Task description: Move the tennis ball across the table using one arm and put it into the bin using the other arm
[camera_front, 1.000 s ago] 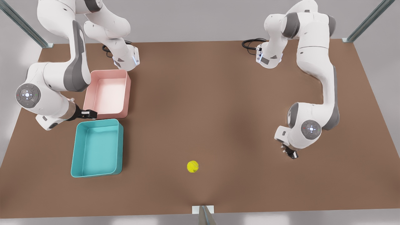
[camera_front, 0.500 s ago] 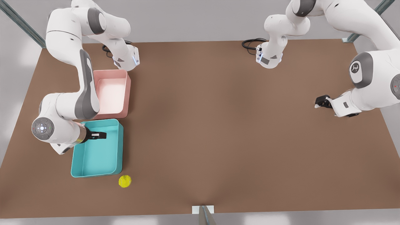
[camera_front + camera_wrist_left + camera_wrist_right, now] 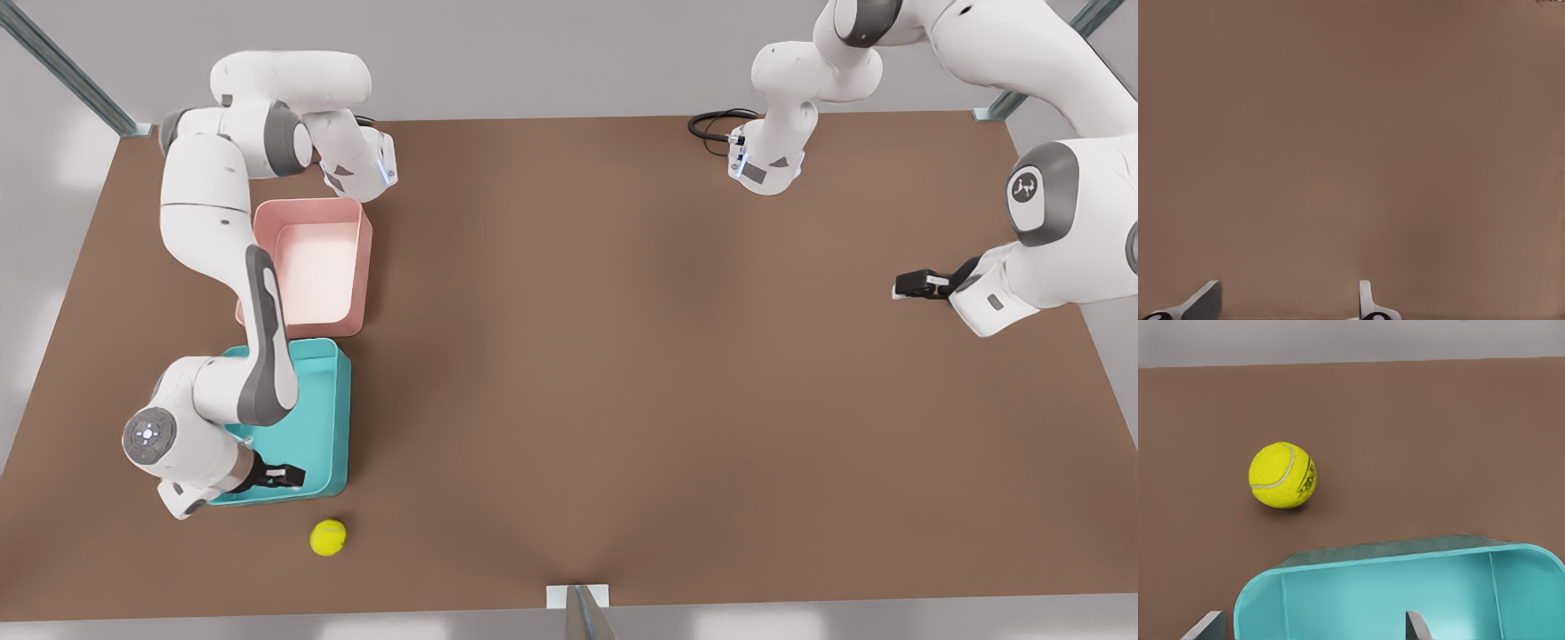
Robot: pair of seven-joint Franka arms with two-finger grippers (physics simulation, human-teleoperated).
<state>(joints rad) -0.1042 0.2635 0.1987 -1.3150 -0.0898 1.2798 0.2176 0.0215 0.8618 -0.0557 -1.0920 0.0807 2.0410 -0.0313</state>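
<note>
Counter (image 3: 622, 356): brown, carrying both tubs.
Teal bin (image 3: 324, 418): beside the pink tub (image 3: 311, 267).
Right pincer (image 3: 286, 476): fingers apart, empty, over the bin's near wall.
Left pincer (image 3: 905, 286): fingers spread, empty, waiting above bare counter.
Tennis ball (image 3: 327, 538): on the counter, just outside the bin.

Glossy white arms with grey joint bands; round dial-marked wrist caps; black cables at the bases.

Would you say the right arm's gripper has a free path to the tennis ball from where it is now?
Probably yes: the right gripper hovers open over the teal bin's near end, and the tennis ball lies on bare table just outside that wall, nothing between.
</note>
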